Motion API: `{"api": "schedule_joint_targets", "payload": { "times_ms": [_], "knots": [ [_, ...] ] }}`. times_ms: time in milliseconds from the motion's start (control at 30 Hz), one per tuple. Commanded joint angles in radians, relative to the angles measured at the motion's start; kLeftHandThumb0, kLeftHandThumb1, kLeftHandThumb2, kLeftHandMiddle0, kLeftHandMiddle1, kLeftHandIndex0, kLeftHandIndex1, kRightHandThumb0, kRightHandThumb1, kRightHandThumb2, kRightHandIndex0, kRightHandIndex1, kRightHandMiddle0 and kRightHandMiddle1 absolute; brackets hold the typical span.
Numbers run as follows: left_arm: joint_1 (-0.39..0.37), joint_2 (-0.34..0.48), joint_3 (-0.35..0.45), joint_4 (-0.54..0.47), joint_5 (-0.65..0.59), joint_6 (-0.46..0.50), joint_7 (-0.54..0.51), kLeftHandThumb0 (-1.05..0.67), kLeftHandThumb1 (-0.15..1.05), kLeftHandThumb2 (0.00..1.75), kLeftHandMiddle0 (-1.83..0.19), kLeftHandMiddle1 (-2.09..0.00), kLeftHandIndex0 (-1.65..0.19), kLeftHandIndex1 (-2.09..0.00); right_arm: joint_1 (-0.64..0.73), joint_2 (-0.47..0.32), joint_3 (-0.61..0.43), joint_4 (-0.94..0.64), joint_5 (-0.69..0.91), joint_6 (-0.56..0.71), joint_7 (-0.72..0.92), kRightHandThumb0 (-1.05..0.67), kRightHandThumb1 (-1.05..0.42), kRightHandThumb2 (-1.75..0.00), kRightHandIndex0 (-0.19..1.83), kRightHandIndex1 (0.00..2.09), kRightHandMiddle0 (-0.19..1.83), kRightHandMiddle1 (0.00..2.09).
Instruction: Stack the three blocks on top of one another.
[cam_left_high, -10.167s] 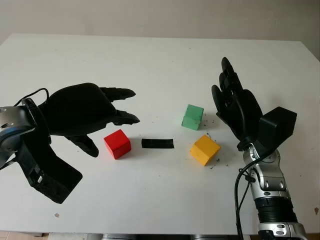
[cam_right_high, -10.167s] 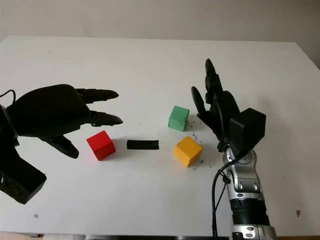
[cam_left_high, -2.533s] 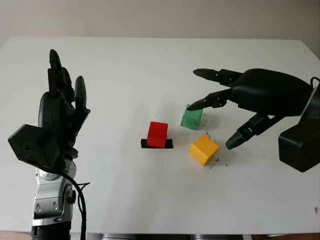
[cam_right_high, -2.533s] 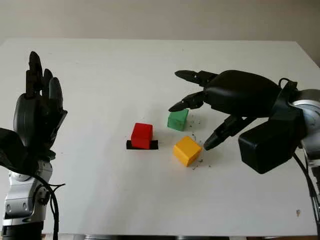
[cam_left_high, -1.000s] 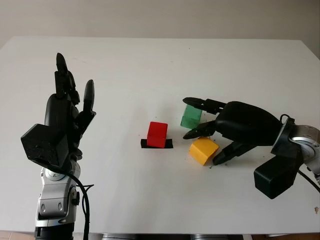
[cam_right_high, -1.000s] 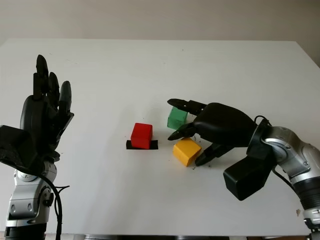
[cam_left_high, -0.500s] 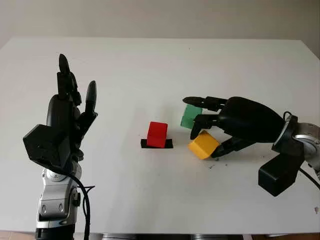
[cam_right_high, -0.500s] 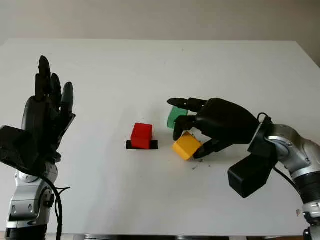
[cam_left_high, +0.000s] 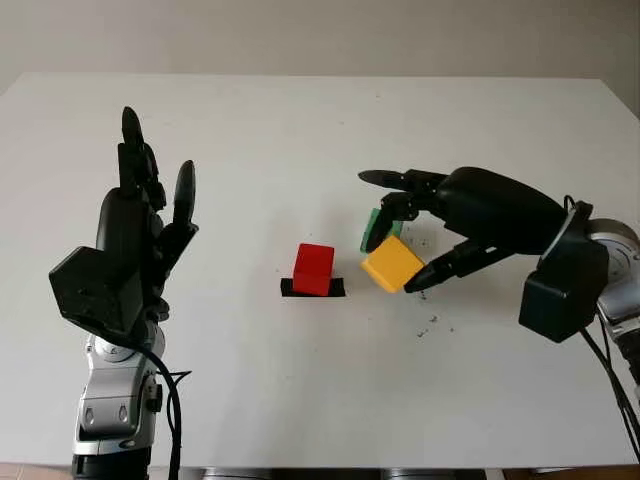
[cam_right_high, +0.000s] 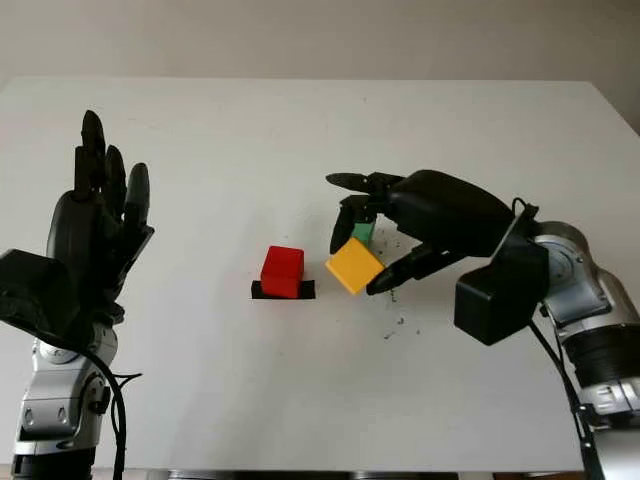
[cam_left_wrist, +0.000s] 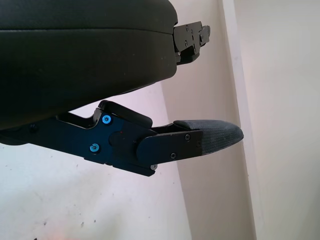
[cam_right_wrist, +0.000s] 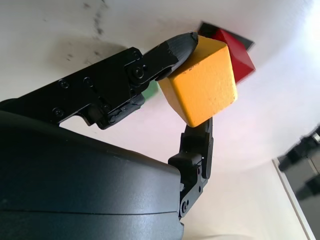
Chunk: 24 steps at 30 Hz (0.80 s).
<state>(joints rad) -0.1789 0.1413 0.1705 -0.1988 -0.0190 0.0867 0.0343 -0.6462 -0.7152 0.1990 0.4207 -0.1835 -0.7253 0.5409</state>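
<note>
White tabletop (cam_left_high: 300, 400) is filling nearly all of both eye views, with a strip of pale wall (cam_left_high: 300, 30) running along the top edge. Near the middle of the frame I am seeing the red block (cam_left_high: 314, 269) sitting on a short black strip (cam_left_high: 312, 289) on the table. Just right of it, my right hand (cam_left_high: 405, 245), reaching in from the right side, is pinching the yellow block (cam_left_high: 392, 263) between its fingertips (cam_right_wrist: 176, 46) and holding it tilted, lifted clear of the table and apart from the red block. One finger is sticking out past the block toward the upper left. Behind the yellow block, the green block (cam_left_high: 372, 227) is peeking out, mostly hidden by the fingers; I cannot tell whether they are touching it. Dark specks (cam_left_high: 432, 322) are dotting the table below the hand. At the left of the frame my left hand (cam_left_high: 135, 225) is standing upright above the table, open, holding nothing, fingers pointing toward the top edge, well apart from all three blocks.
</note>
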Motion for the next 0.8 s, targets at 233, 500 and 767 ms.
{"api": "schedule_joint_targets", "payload": {
  "times_ms": [233, 500, 767],
  "knots": [
    [-0.004, -0.009, -0.010, -0.005, 0.013, -0.015, 0.016, -0.65, 1.05, 0.51, 0.17, -0.06, 0.18, -0.05, -0.001, 0.128, -0.038, -0.133, 0.158, 0.351, 0.086, -0.50, -0.95, -0.06, 0.17, 0.05, 0.42, 1.34],
    [0.001, -0.010, -0.012, 0.011, 0.004, -0.045, 0.009, -0.64, 1.05, 0.52, 0.19, -0.05, 0.19, -0.02, 0.075, 0.255, -0.069, -0.225, 0.214, 0.585, 0.027, -0.50, -0.96, -0.05, 0.15, 0.05, 0.39, 1.33],
    [0.009, -0.008, -0.012, 0.013, 0.010, -0.052, 0.010, -0.65, 1.05, 0.52, 0.19, -0.05, 0.19, -0.02, 0.175, 0.357, -0.073, -0.330, 0.165, 0.726, -0.119, -0.49, -0.97, -0.06, 0.14, 0.05, 0.32, 1.43]
  ]
}}
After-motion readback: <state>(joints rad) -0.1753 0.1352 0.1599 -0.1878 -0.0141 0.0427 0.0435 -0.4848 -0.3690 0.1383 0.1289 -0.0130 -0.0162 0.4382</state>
